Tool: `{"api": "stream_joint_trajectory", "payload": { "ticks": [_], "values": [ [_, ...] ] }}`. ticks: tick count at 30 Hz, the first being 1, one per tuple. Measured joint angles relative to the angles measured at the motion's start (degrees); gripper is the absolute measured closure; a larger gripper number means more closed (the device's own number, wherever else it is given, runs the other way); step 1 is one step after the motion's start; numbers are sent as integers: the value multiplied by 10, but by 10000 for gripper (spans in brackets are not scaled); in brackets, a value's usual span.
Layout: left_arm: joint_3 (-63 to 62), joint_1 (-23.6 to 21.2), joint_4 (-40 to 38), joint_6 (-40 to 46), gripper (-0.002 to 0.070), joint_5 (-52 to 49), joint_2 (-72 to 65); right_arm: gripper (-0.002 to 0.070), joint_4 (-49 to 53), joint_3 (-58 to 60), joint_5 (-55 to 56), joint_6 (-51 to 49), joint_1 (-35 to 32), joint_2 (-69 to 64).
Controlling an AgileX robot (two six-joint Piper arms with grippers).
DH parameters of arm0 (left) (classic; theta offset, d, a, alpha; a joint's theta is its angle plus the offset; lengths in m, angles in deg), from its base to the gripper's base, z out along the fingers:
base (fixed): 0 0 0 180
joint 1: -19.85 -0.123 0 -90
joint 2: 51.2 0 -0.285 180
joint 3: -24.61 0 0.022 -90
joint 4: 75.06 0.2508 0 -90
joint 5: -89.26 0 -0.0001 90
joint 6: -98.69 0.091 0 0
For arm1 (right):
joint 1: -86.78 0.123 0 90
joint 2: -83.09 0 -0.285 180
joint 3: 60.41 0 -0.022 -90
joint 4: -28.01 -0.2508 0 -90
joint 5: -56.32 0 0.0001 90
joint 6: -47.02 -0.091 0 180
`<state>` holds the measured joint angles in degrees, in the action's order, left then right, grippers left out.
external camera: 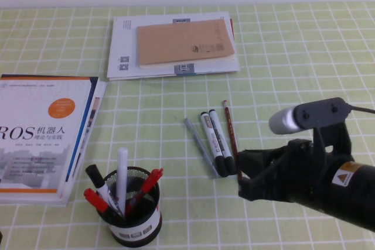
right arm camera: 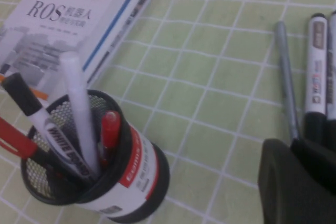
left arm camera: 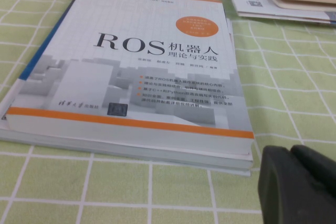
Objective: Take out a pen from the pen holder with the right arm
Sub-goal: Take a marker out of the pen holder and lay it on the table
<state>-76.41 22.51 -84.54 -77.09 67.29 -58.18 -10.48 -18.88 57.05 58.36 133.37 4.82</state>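
The pen holder (external camera: pixel 138 226) stands at the lower left of the high view, on the green-checked desk (external camera: pixel 293 57). It is still stocked with a white pen (external camera: pixel 122 171), a black-capped marker (external camera: pixel 97 181) and red markers (external camera: pixel 150 182). Right of it, in mid-frame, a grey pen (external camera: pixel 201 146), two black markers (external camera: pixel 215 141) and a brown pencil (external camera: pixel 230 133) lie loose side by side.

The right pincer (external camera: pixel 241 178) hangs low at the near ends of those loose pens, apart from the holder. It is pressed together, with no pen seen in it.

The left pincer (left arm camera: pixel 299 182) sits at the lower right of its wrist view beside the ROS book (left arm camera: pixel 152 61); its state cannot be told.

As things lie, the extraction looks not yet under way: reaching the holder, gripping a pen and lifting it clear all appear to remain.
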Motion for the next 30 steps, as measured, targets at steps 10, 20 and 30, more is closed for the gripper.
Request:
{"api": "stream_joint_trajectory", "payload": {
  "ticks": [10, 20, 30],
  "values": [
    [0, 0, 0, 0, 683, 0, 0, 457, -12, -21, 130, -18, 101, -63],
    [0, 0, 0, 0, 683, 0, 0, 288, 117, 42, 456, -185, 167, -145],
    [0, 0, 0, 0, 683, 0, 0, 285, 241, 59, 637, -347, 170, -290]
  ]
}}
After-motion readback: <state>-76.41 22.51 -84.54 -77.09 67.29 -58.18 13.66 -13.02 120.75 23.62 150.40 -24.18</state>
